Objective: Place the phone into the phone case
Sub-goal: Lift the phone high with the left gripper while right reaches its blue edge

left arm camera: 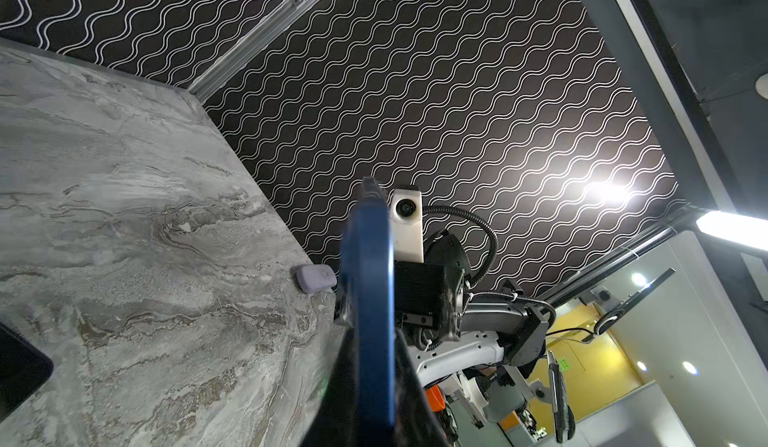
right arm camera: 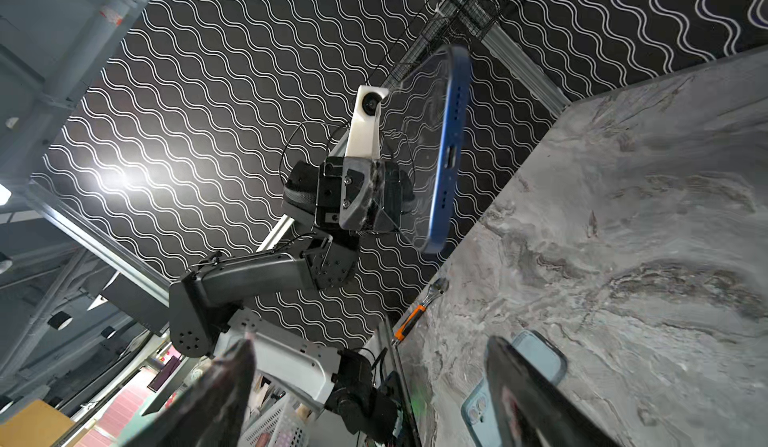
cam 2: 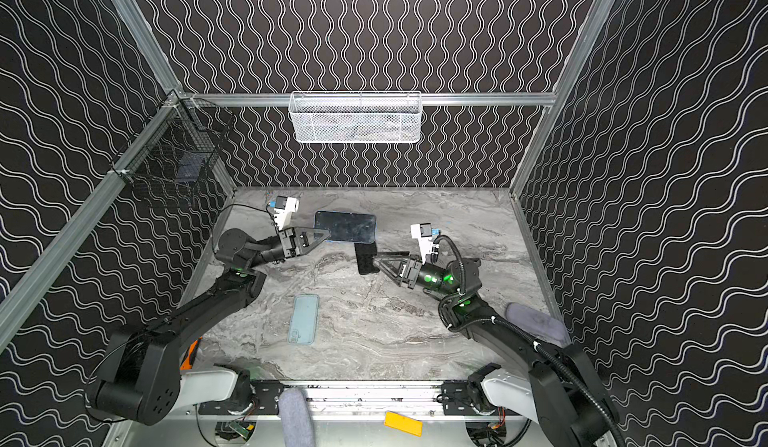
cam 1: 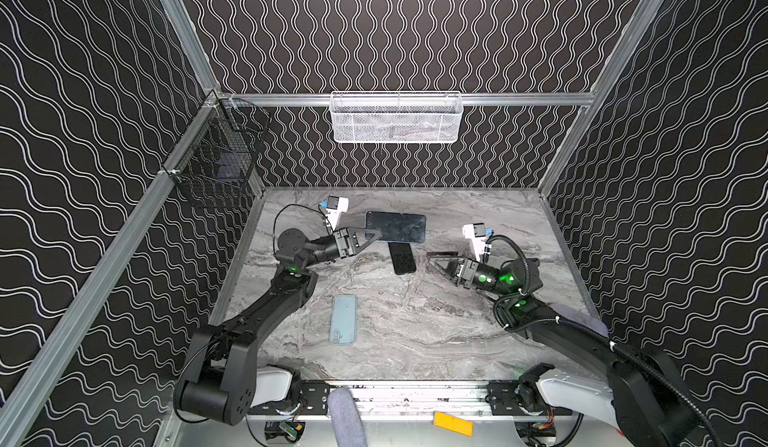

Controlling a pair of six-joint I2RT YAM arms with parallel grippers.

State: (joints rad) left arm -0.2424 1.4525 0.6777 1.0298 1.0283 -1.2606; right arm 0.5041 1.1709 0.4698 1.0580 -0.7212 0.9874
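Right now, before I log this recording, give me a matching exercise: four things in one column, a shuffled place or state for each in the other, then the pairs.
Things:
1. black-screened phone with a blue frame
2. pale blue rectangular phone case
3. white wire-mesh basket
4. right gripper

Places or states:
A. hanging on the back wall rail
B. open, holding nothing
C. clamped in the left gripper, raised off the table
D. lying flat on the grey marble table

Pairs: 1-C, 2-D, 3-A, 4-B
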